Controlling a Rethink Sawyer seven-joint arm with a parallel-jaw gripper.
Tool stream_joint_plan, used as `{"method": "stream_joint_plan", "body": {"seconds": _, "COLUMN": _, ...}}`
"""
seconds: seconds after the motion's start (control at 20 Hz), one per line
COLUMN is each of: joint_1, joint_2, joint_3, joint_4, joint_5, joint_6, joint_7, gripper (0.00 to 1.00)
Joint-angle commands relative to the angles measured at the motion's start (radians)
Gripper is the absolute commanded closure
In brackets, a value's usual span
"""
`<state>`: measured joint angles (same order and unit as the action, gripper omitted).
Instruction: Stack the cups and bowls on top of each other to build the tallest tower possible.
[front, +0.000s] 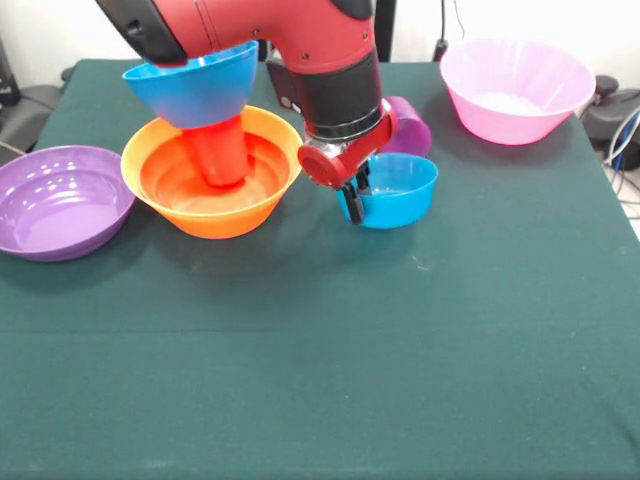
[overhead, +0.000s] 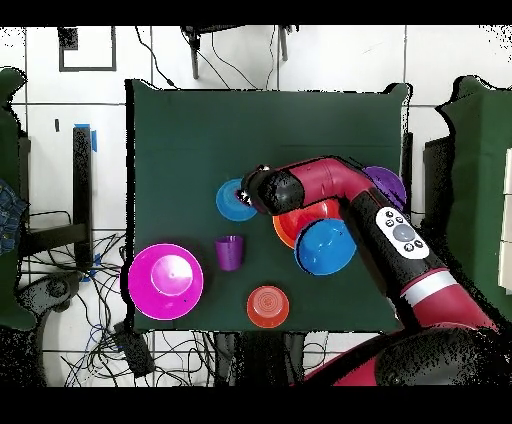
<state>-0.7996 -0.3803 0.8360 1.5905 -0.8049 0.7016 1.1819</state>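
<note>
The tower stands at the left in the front view: the large orange bowl holds an upturned red cup, with the large blue bowl on top. It also shows in the overhead view. My gripper is shut on the near-left rim of the small blue bowl, which is held just above the table. The overhead view shows this bowl under my gripper. The purple cup sits just behind it. The light blue cup is out of view, and the small orange bowl shows only in the overhead view.
The purple bowl lies left of the tower. The large pink bowl stands at the back right. In the overhead view the small orange bowl sits near the robot's edge, with the pink bowl and purple cup beside it.
</note>
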Motion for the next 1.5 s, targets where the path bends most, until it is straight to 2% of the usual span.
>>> {"method": "stream_joint_plan", "body": {"seconds": 0.05, "joint_1": 0.007, "joint_2": -0.044, "joint_3": 0.031, "joint_4": 0.008, "joint_5": -0.01, "joint_6": -0.093, "joint_7": -0.05, "gripper": 1.0}}
{"method": "stream_joint_plan", "body": {"seconds": 0.25, "joint_1": 0.008, "joint_2": -0.07, "joint_3": 0.023, "joint_4": -0.01, "joint_5": 0.006, "joint_6": -0.061, "joint_7": -0.076, "gripper": 1.0}}
{"method": "stream_joint_plan", "body": {"seconds": 0.35, "joint_1": 0.013, "joint_2": -0.088, "joint_3": -0.005, "joint_4": -0.018, "joint_5": 0.0, "joint_6": -0.044, "joint_7": -0.067, "gripper": 1.0}}
{"method": "stream_joint_plan", "body": {"seconds": 0.6, "joint_1": 0.017, "joint_2": -0.114, "joint_3": -0.078, "joint_4": -0.047, "joint_5": -0.03, "joint_6": -0.065, "joint_7": 0.013, "gripper": 1.0}}
{"method": "stream_joint_plan", "body": {"seconds": 0.7, "joint_1": 0.011, "joint_2": -0.119, "joint_3": -0.08, "joint_4": -0.063, "joint_5": -0.047, "joint_6": -0.078, "joint_7": -0.009, "gripper": 1.0}}
{"method": "stream_joint_plan", "body": {"seconds": 0.8, "joint_1": 0.011, "joint_2": -0.13, "joint_3": -0.096, "joint_4": -0.073, "joint_5": -0.047, "joint_6": -0.05, "joint_7": -0.019, "gripper": 1.0}}
{"method": "stream_joint_plan", "body": {"seconds": 0.9, "joint_1": 0.02, "joint_2": -0.152, "joint_3": -0.14, "joint_4": -0.072, "joint_5": -0.028, "joint_6": -0.054, "joint_7": 0.08, "gripper": 1.0}}
{"method": "stream_joint_plan", "body": {"seconds": 1.0, "joint_1": 0.025, "joint_2": -0.174, "joint_3": -0.17, "joint_4": -0.077, "joint_5": -0.009, "joint_6": -0.05, "joint_7": 0.142, "gripper": 1.0}}
{"method": "stream_joint_plan", "body": {"seconds": 1.1, "joint_1": 0.011, "joint_2": -0.165, "joint_3": -0.18, "joint_4": -0.084, "joint_5": 0.018, "joint_6": -0.075, "joint_7": 0.176, "gripper": 1.0}}
{"method": "stream_joint_plan", "body": {"seconds": 1.2, "joint_1": 0.001, "joint_2": -0.16, "joint_3": -0.187, "joint_4": -0.107, "joint_5": 0.013, "joint_6": -0.093, "joint_7": 0.161, "gripper": 1.0}}
{"method": "stream_joint_plan", "body": {"seconds": 1.3, "joint_1": -0.013, "joint_2": -0.159, "joint_3": -0.184, "joint_4": -0.129, "joint_5": -0.001, "joint_6": -0.088, "joint_7": 0.1, "gripper": 1.0}}
{"method": "stream_joint_plan", "body": {"seconds": 1.4, "joint_1": -0.015, "joint_2": -0.16, "joint_3": -0.195, "joint_4": -0.159, "joint_5": -0.002, "joint_6": -0.032, "joint_7": 0.047, "gripper": 1.0}}
{"method": "stream_joint_plan", "body": {"seconds": 1.5, "joint_1": 0.004, "joint_2": -0.172, "joint_3": -0.238, "joint_4": -0.194, "joint_5": -0.014, "joint_6": 0.025, "joint_7": 0.056, "gripper": 1.0}}
